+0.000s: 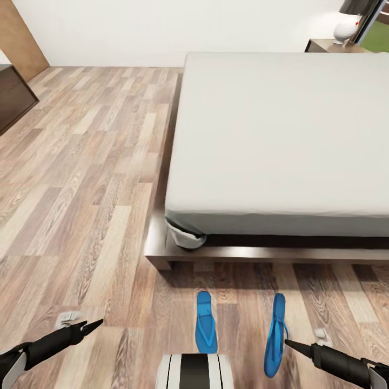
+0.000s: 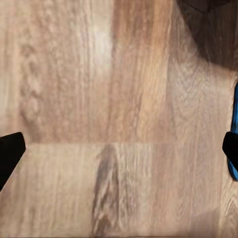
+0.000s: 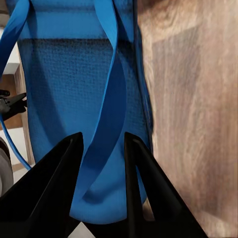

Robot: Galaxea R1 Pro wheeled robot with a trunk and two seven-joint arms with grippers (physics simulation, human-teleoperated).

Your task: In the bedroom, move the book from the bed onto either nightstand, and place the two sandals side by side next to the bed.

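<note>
Two bright blue sandals lie on the wood floor in front of the bed's foot. The left sandal [image 1: 206,322] lies flat. The right sandal [image 1: 275,335] stands tilted on its edge, and my right gripper [image 1: 289,342] is shut on it. In the right wrist view the gripper [image 3: 101,141] has the sandal's strap [image 3: 111,99] between its black fingers. My left gripper [image 1: 89,326] hovers open over bare floor, well left of the sandals; its wrist view [image 2: 121,148] catches a blue sandal edge [image 2: 234,124]. The bed [image 1: 281,140] has a bare grey mattress. The book is out of view.
A dark wooden nightstand [image 1: 324,46] with a white object on it stands beyond the bed's far right corner. A dark low cabinet [image 1: 13,97] sits at the far left wall. The bed's dark frame [image 1: 216,254] juts out just ahead. Open floor stretches to the left.
</note>
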